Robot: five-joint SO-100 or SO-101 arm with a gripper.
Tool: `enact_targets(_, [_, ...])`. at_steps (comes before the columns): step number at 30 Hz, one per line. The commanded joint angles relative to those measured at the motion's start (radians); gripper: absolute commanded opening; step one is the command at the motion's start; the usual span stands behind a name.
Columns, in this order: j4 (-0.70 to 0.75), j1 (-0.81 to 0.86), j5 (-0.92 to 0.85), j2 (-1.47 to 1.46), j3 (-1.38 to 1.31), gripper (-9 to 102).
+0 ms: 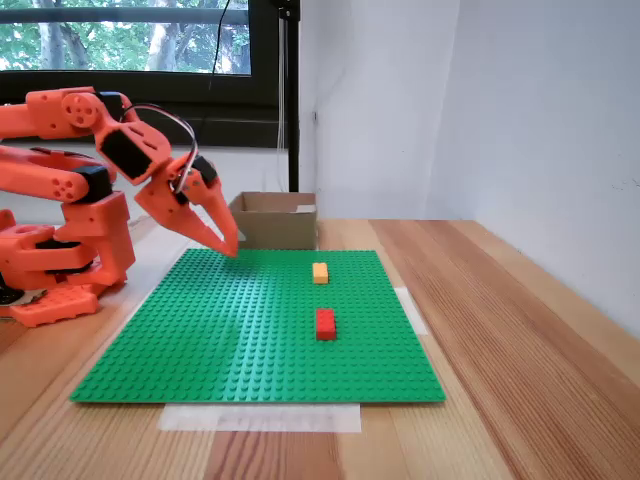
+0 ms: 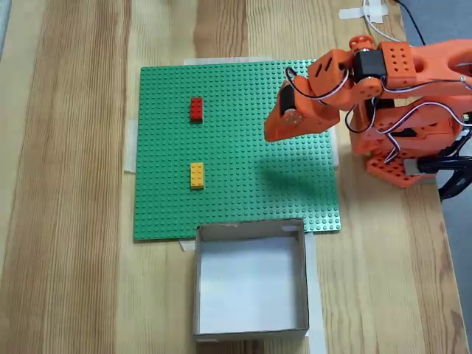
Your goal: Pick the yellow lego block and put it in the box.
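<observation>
One red brick sits closest, one yellow lego block behind it, then one box. Tool hovers left of the box, holding nothing, looks pretty much clenched.

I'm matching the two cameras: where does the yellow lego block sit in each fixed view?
Side-on fixed view: yellow lego block right of centre, beyond the red brick, near the box.
Top-down fixed view: block left of centre, below the red brick.
Shared landmark: the red brick.

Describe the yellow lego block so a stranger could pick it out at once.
Find the green baseplate on the wooden table. Two small bricks sit on it, apart from each other. The yellow lego block is the one nearer the cardboard box; its neighbour, the red brick, lies farther away.
</observation>
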Motion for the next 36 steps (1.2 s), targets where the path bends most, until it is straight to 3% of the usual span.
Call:
enact_targets(1, [0.015, -0.012, 0.012, -0.095, -0.115, 0])
enact_targets(21, [0.124, -0.055, 0.086, -0.663, -0.629, 4])
enact_targets(36, [0.213, -0.127, 0.052, -0.933, -0.877, 7])
